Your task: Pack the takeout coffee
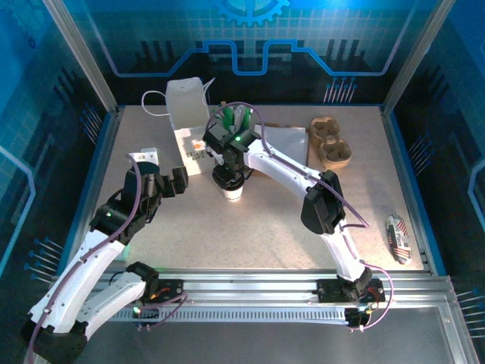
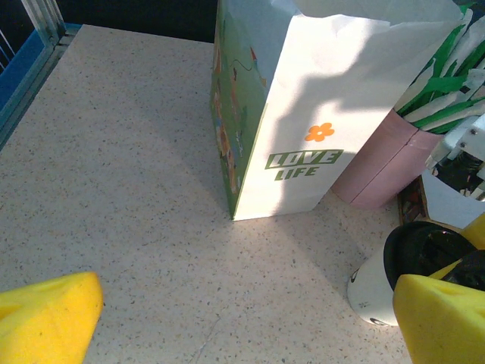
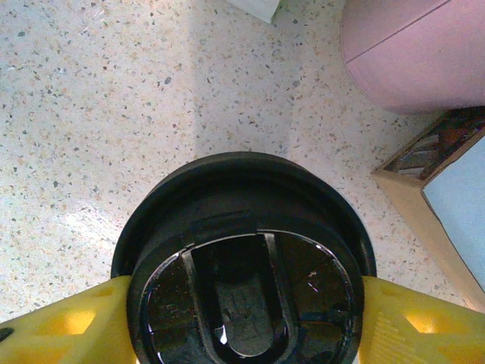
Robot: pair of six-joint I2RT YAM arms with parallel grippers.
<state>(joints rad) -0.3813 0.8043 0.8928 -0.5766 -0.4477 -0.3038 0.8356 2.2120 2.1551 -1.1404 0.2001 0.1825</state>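
While the right tool (image 3: 242, 322) sits over the coffee cup (image 1: 233, 194), its yellow pads (image 3: 68, 326) pressing the rim of the black lid (image 3: 242, 243) from both sides, we judge this a grip on the lid rather than on the paper. We find the cup standing upright on the bench (image 1: 288, 227) at the middle of the overhead view, just below and right of the white bag (image 2: 303, 114). The pink cup (image 2: 379, 171) is just above it in the left wrist view. The left tool (image 2: 242, 322) hangs wide and holds nothing, left of the cup in the overhead view.

We expect the cup to be light, its thin wall soft and easily dented, while the lid is stiffer but slick. Whether there is drink inside we cannot tell. Lifted by the lid alone, the cup might drop away. We would rather clasp just under the lid, where the rolled rim stiffens the paper, and squeeze gently.
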